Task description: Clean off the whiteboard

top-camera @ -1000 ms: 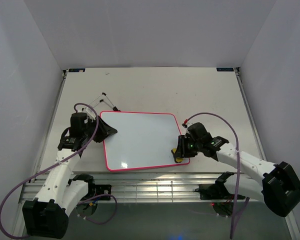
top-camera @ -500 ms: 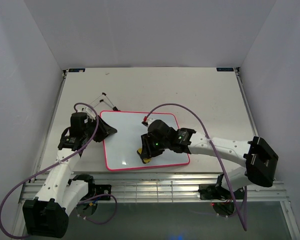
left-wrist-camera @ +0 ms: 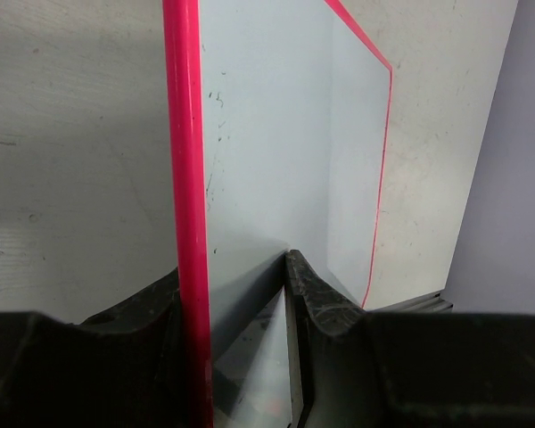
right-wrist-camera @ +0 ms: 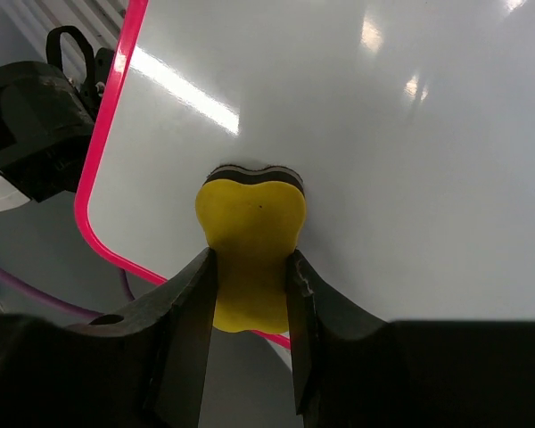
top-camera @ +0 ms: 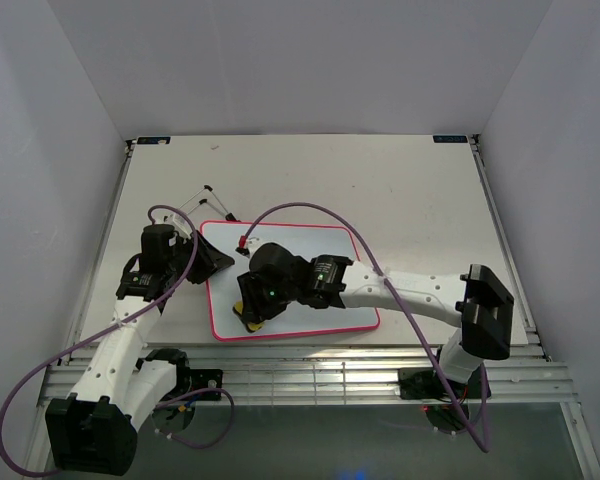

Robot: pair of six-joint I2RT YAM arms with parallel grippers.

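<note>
My left tool (left-wrist-camera: 236, 278) is pinching the left edge of the whiteboard (top-camera: 320, 248). One finger (left-wrist-camera: 310, 287) lies on the glossy white face and the other sits on the outer side of the pink frame (left-wrist-camera: 183, 134), so the frame runs straight between them. From this tool the board slopes down toward the counter (top-camera: 410, 185), and the far pink edge shows at the end of the white face. A few tiny dark specks sit on the white just ahead of the tool, close to the frame. I see no writing.

My right tool (right-wrist-camera: 250, 267) is pressed together on a yellow eraser (right-wrist-camera: 250, 218), one finger against each of its sides. The dark pad under the yellow body is flat on the white face directly ahead of the fingers. The board's rounded near-left corner is just to the left of this tool, and the pink frame curves round beneath it. Bright streaks of reflected light cross the white beyond the eraser.

From above, the right arm reaches across the board from the right, putting its tool near my left one, the two apart. The thin black stand legs (top-camera: 202, 200) lie on the counter just behind the left tool. A purple cable (top-camera: 310, 210) arcs over the board behind the right tool.
</note>
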